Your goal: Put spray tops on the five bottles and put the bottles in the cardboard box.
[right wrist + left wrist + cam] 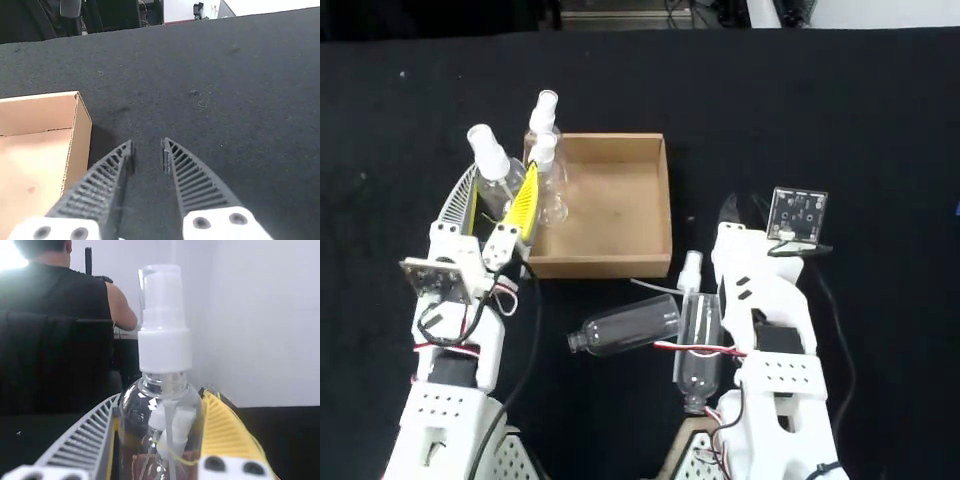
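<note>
The left gripper (503,185) has its jaws clenched on an upright capped bottle (162,390) just outside the left wall of the cardboard box (600,266), evidently staged for lifting in beside two capped bottles (550,170) standing inside, while the right gripper (147,152) hangs with jaws parted, empty, above the table (225,100).

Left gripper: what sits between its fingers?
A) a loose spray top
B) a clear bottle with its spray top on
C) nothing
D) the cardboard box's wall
B: the left gripper has its fingers on either side of a clear bottle wearing a white spray top.
</note>
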Available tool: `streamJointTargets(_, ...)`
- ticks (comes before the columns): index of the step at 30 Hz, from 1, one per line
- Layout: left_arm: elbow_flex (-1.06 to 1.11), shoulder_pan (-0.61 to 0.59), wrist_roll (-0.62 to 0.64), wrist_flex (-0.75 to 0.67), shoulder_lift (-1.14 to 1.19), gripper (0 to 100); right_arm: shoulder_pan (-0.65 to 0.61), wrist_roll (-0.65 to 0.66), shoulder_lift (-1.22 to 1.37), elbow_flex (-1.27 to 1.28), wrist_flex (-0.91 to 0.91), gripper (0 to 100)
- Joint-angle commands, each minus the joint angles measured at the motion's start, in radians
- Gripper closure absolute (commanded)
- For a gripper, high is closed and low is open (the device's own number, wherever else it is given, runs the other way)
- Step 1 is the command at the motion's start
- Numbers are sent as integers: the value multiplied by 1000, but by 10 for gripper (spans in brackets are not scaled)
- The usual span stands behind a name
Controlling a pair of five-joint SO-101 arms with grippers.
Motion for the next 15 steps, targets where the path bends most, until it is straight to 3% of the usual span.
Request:
streamJointTargets(1,8,-2,8,-178,172,938,-12,12,-21,-5,-28,920)
streamJointTargets(5,4,8,5,-258,275,938,-12,12,-21,-7,-28,920)
streamJointTargets(15,-84,33,8,-267,468,939,-12,12,-21,-8,-28,920)
